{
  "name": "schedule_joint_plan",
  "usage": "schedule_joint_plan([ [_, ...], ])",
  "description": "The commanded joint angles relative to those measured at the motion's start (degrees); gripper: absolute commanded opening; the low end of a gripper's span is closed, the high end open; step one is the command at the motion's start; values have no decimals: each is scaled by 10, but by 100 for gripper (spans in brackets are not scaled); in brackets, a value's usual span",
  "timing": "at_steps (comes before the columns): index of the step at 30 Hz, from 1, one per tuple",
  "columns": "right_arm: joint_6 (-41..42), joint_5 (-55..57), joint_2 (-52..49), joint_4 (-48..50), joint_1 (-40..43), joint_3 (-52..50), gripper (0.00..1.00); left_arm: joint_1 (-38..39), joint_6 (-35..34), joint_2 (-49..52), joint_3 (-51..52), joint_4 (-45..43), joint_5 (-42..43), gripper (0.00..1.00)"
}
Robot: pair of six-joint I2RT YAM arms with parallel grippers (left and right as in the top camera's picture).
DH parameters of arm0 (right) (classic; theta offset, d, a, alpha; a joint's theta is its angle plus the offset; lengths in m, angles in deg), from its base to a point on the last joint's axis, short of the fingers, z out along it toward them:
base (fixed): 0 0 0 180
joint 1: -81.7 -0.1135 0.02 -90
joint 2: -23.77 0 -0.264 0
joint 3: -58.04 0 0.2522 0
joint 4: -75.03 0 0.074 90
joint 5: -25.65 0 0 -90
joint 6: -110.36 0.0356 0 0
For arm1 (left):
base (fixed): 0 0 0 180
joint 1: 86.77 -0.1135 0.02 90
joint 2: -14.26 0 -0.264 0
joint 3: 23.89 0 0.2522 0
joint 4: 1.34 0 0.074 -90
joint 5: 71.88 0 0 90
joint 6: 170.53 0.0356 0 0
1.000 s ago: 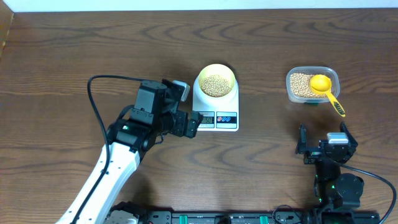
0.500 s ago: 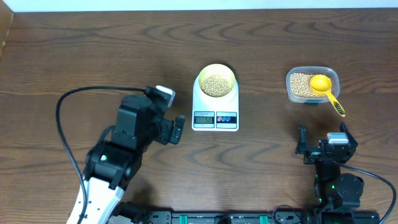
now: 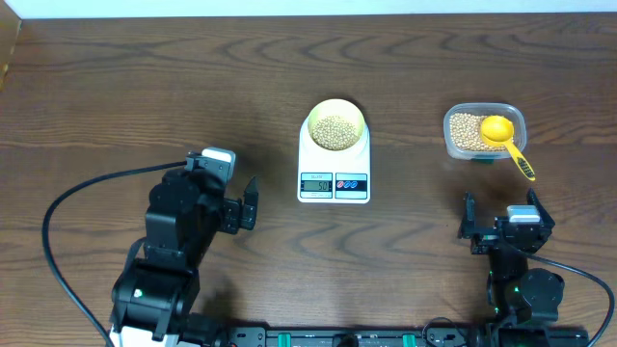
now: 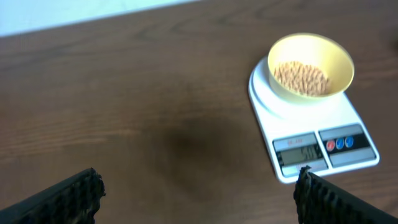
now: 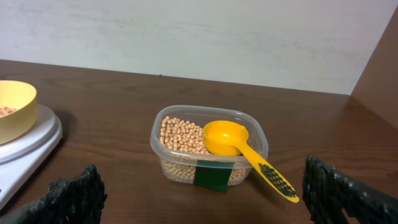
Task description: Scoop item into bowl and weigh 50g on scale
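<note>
Beans (image 3: 335, 131) covered the bottom of the bowl (image 3: 360, 116) on the scale (image 3: 308, 162). Both arms' jaws stood released and empty, well apart from the scale on either side. The wise move was to touch nothing and read its display.

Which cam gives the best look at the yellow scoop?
Right wrist: the scoop sits mid-frame, cup on the beans in the clear tub, handle over the rim. Overhead shows the scoop small, from above. Left wrist misses it.

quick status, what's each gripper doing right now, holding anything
left gripper: open, holding nothing
right gripper: open, holding nothing
</note>
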Motion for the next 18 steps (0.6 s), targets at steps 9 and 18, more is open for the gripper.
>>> schedule_joint_plan([
  [9, -6, 0, 4, -2, -2, -2, 99, -29, 4, -124, 142, -144, -1, 100],
  [18, -6, 0, 4, -2, -2, -2, 99, -49, 3, -202, 218, -238, 10, 100],
])
